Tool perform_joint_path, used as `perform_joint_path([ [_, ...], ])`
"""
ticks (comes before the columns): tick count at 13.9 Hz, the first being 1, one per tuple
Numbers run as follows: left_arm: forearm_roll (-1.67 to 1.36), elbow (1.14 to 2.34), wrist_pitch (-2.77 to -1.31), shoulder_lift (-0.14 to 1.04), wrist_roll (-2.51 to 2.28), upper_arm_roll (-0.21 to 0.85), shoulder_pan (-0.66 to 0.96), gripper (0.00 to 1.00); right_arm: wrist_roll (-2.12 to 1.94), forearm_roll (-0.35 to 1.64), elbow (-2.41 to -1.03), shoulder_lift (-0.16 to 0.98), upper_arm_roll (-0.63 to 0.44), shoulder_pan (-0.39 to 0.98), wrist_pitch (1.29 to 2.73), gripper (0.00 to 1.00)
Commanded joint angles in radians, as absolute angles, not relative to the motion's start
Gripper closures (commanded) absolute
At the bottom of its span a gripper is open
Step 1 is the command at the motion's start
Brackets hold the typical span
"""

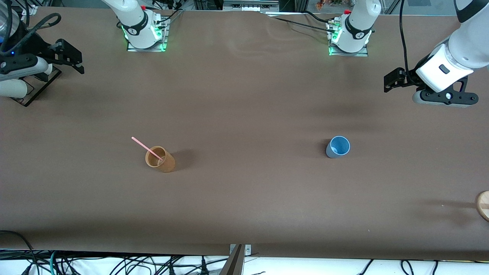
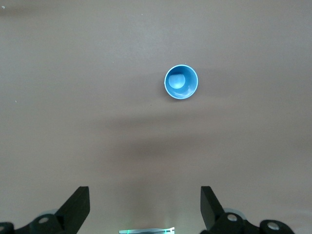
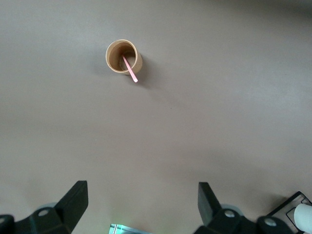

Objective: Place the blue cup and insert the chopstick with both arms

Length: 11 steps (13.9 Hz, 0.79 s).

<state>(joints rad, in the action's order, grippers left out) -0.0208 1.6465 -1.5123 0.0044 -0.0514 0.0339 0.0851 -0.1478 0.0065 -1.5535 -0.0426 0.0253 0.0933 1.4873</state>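
The blue cup point(image 1: 338, 147) stands upright and empty on the brown table toward the left arm's end; it also shows in the left wrist view point(image 2: 181, 82). The pink chopstick point(image 1: 147, 149) leans inside the orange-brown cup point(image 1: 160, 159) toward the right arm's end, its top sticking out over the rim; both show in the right wrist view, chopstick point(image 3: 130, 69) and cup point(image 3: 123, 56). My left gripper point(image 1: 393, 80) hangs open and empty high over the table's end point(image 2: 145, 200). My right gripper point(image 1: 72, 57) hangs open and empty over the other end point(image 3: 141, 195).
A round wooden piece point(image 1: 483, 204) lies at the table's edge at the left arm's end, nearer the front camera than the blue cup. A black frame point(image 1: 26, 97) sits under the right arm. A clamp point(image 1: 238, 254) sits at the table's front edge.
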Motion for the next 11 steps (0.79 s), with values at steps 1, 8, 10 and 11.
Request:
perform_joint_path([
  [1,-0.025,1.618,-1.497,0.018,-0.034,0.044,0.071,0.00,-0.135,0.023,-1.566,-0.060,0.038,0.094,1.509,0.00],
  [8,-0.006,1.618,-1.496,0.020,-0.043,0.048,0.075,0.00,-0.149,0.021,-1.612,-0.083,0.040,0.086,1.522,0.00],
  [10,-0.012,1.615,-1.494,0.037,-0.044,0.048,0.071,0.00,-0.150,0.021,-1.620,-0.081,0.040,0.086,1.522,0.00],
  [11,-0.018,1.615,-1.494,0.047,-0.035,0.043,0.068,0.00,-0.150,0.021,-1.620,-0.081,0.040,0.086,1.522,0.00],
])
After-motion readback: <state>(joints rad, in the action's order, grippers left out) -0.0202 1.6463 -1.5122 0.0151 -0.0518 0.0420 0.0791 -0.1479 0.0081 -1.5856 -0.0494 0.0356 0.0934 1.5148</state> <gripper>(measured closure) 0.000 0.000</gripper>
